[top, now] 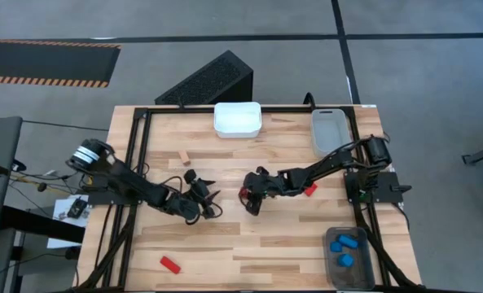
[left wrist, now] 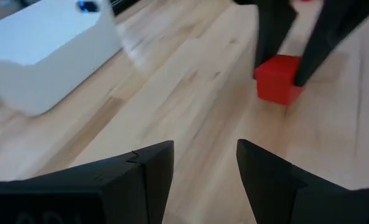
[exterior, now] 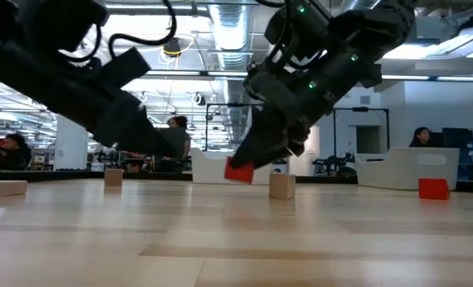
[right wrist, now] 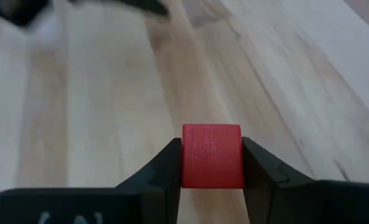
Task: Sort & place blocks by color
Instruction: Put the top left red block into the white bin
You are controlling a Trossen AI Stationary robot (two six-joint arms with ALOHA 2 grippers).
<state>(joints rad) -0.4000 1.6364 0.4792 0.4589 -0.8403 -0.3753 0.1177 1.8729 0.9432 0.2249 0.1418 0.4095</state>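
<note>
A red cube sits between the fingers of my right gripper, near the table's middle, and my right gripper is shut on it. The cube also shows in the low view, tilted, and in the left wrist view. My left gripper stands open just left of it, pointing at the cube with nothing between its fingers. A second red block lies under my right arm. A third red block lies near the front left. A pale wood block lies behind my left gripper. My right gripper pinches the red cube by two opposite side faces between its two fingers. The fingers slant down from the table's right side. The cube sits tilted, low over the table; whether its lower edge touches the wood I cannot tell.
A white bin and a clear bin stand at the far edge. A grey bin at the front right holds blue blocks. A pale wood cube stands close beside the held cube. Bare wood lies toward the near edge.
</note>
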